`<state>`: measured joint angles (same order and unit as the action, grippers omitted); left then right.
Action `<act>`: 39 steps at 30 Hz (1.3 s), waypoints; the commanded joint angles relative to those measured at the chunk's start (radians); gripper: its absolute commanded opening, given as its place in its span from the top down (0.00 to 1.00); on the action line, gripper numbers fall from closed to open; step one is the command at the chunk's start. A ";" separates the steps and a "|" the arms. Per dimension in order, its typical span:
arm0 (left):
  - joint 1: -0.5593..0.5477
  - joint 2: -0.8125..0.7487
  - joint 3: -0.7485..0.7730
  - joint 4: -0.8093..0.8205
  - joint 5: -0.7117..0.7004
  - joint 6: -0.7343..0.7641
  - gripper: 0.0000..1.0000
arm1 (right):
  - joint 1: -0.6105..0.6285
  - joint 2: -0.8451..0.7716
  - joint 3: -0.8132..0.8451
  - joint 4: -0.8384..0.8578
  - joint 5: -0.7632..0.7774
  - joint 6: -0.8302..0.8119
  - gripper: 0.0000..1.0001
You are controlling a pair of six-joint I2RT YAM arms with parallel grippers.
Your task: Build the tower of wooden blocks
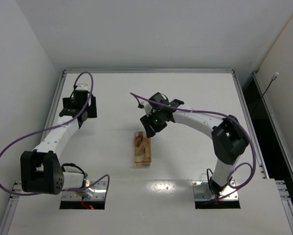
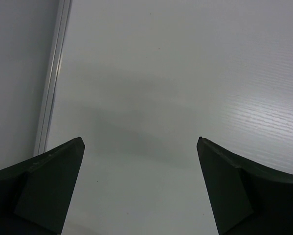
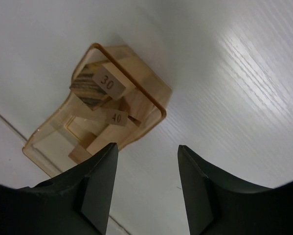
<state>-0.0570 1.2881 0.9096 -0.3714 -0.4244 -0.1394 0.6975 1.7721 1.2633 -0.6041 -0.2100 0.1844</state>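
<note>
A white table with metal edging sits between plain pale walls.

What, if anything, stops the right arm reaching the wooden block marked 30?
Probably nothing, so yes. The right gripper hovers just beside the tray, open and empty, and the block marked 30 lies topmost in it with nothing over it.

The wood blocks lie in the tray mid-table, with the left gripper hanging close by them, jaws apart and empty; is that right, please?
Not quite: the right gripper, not the left gripper, hangs close by the wood blocks in the tray, jaws apart and empty, as the right wrist view shows.
</note>
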 commanded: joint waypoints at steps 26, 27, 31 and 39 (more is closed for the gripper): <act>0.009 0.048 0.000 0.065 -0.106 -0.011 0.00 | -0.038 0.214 0.176 -0.138 0.027 0.112 0.99; 0.009 0.048 0.009 0.065 -0.106 -0.011 0.00 | -0.047 0.214 0.176 -0.138 0.041 0.112 1.00; 0.009 0.057 0.009 0.065 -0.106 -0.002 0.00 | -0.058 0.214 0.212 -0.138 0.104 0.121 1.00; 0.009 0.057 0.000 0.065 -0.160 -0.002 0.00 | -0.090 0.162 0.301 0.016 0.355 0.070 1.00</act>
<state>-0.0570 1.3506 0.9096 -0.3347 -0.5369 -0.1394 0.6151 1.9949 1.4853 -0.7120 0.0002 0.2832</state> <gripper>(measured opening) 1.000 0.010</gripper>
